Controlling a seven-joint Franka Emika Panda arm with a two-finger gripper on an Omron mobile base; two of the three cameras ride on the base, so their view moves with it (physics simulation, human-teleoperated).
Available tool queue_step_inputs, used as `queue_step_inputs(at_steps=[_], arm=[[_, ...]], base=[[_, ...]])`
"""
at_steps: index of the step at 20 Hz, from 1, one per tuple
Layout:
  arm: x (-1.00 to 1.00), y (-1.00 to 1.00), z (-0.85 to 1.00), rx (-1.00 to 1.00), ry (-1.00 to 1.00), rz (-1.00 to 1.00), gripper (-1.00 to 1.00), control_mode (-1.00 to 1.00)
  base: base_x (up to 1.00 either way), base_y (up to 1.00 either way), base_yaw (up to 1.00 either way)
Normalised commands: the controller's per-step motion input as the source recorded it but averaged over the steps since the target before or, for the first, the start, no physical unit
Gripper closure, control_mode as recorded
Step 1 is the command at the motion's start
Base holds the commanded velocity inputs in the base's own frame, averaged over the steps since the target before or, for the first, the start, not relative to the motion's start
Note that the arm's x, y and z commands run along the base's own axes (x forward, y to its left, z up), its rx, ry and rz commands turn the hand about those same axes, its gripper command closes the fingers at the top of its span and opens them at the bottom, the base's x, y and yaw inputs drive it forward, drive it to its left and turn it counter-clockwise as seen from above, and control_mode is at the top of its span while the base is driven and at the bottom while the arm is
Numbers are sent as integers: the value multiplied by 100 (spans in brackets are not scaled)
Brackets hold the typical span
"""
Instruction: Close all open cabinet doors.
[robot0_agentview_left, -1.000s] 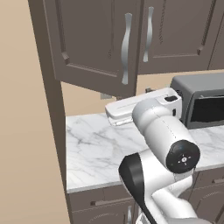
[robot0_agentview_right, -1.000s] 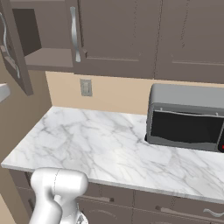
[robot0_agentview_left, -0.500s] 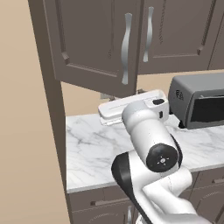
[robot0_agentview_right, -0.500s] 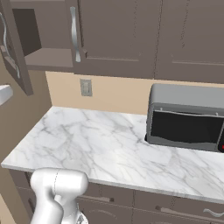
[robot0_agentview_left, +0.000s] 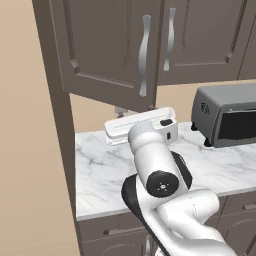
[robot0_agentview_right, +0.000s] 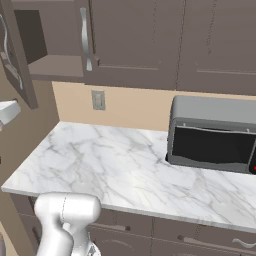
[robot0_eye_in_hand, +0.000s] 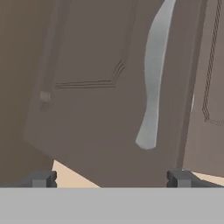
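One cabinet door (robot0_agentview_left: 107, 50) stands swung open at the left end of the wall cabinets, its curved silver handle (robot0_agentview_left: 145, 55) near the free edge. From the right base view this open door (robot0_agentview_right: 15, 60) is edge-on beside the bare cabinet interior (robot0_agentview_right: 52, 55). The neighbouring doors (robot0_agentview_left: 200, 40) are flush shut. My white hand (robot0_agentview_left: 140, 125) hovers over the counter just below the open door's lower edge. In the hand view my gripper (robot0_eye_in_hand: 110, 178) is open, fingertips (robot0_eye_in_hand: 41, 178) far apart, facing the door's front (robot0_eye_in_hand: 87, 109) and its handle (robot0_eye_in_hand: 153, 74) with nothing between them.
A grey microwave (robot0_agentview_left: 225, 120) sits on the white marble counter (robot0_agentview_right: 115, 165) to the right of the hand. A wall outlet (robot0_agentview_right: 98, 100) is on the beige backsplash. Brown drawer fronts (robot0_agentview_right: 150, 230) run under the counter. A tall side panel (robot0_agentview_left: 57, 125) bounds the left.
The arm's elbow has swung left and the hand has slid slightly left under the open door. The door has not moved.
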Motion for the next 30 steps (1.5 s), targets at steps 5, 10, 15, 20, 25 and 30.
queue_step_inputs(at_steps=[5, 10, 15, 20, 25, 30], arm=[[40, 0, -14, 3, -11, 0, -100, -100], [34, -2, -11, 3, -7, 0, -100, -100], [32, 0, 0, 3, 0, 0, -100, -100], [28, 0, 0, 4, 0, 0, -100, -100], [30, 0, 1, 7, 0, 0, -100, -100], [37, -11, 0, 6, 0, 0, -100, -100]], base=[[0, 0, 0], [0, 0, 0], [0, 0, 0], [0, 0, 0], [0, 0, 0], [0, 0, 0]])
